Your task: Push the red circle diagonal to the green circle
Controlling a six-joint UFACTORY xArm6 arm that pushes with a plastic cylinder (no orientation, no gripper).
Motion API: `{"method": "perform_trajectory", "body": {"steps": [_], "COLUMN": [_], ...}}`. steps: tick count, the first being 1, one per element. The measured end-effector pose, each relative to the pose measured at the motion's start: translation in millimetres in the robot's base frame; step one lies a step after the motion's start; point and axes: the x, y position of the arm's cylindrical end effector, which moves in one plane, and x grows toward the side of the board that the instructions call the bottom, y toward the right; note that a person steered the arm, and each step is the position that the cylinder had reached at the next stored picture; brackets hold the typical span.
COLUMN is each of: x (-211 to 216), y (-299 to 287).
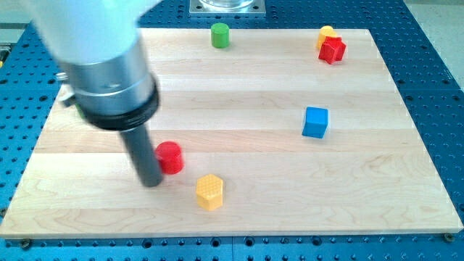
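Observation:
The red circle (171,157) lies on the wooden board (239,87) at the lower left of the view. My tip (150,181) rests on the board right against the red circle's left side, slightly below it. The green circle (220,35) stands near the view's top edge of the board, far above and a little right of the red circle. The arm's large grey body fills the upper left and hides part of the board there.
A yellow hexagon block (210,191) sits just below and right of the red circle. A blue cube (315,122) is at the middle right. A red star-shaped block (333,50) touches a yellow block (326,33) at the top right.

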Motion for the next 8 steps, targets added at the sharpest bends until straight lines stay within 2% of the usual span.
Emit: {"method": "perform_trajectory", "body": {"steps": [1,2,3,4,5,6,7,8], "x": [-56,-80,-31,-88,-151,-181,-168,-197], "y": [40,83,64,122,150,181,154,141]}}
